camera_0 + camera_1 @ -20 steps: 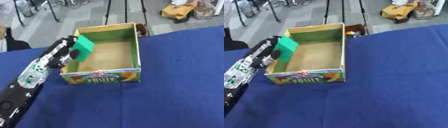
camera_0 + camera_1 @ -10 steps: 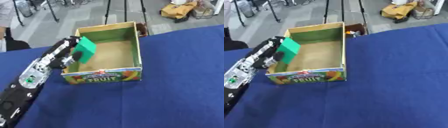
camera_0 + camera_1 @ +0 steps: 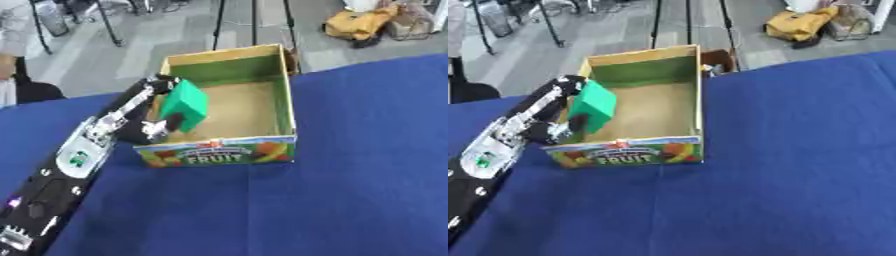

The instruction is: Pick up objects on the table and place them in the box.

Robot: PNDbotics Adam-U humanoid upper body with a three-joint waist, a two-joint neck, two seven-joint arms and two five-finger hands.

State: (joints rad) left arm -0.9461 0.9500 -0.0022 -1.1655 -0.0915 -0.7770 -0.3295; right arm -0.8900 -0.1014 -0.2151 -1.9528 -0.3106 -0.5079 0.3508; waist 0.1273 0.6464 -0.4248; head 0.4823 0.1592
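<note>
A: What was seen at the left side?

B: The left robot hand (image 3: 156,112) was seen reaching in from the lower left, its black and silver arm laid across the blue surface (image 3: 350,190). A green block (image 3: 185,104) was clasped by it, with fingers curled over the top of the block and the thumb set against its lower face.

A: And where was the block held?

B: It was held tilted, just inside the left wall of the box (image 3: 219,152), above the brown floor. Whether its lower corner was touching the floor could not be told.

A: How was the box placed?

B: It was set open-topped near the far edge of the surface, with green inner walls and a fruit label on the near side. Apart from the block, nothing was seen lying inside it.

A: What of the right side?

B: Only bare blue cloth was shown there; no other loose object was seen on it, and the right robot hand was not shown in either view.

A: How far along was the task judged to be?

B: The carrying was judged nearly finished. The release of the block was judged to be left, and no further object waiting was visible.
</note>
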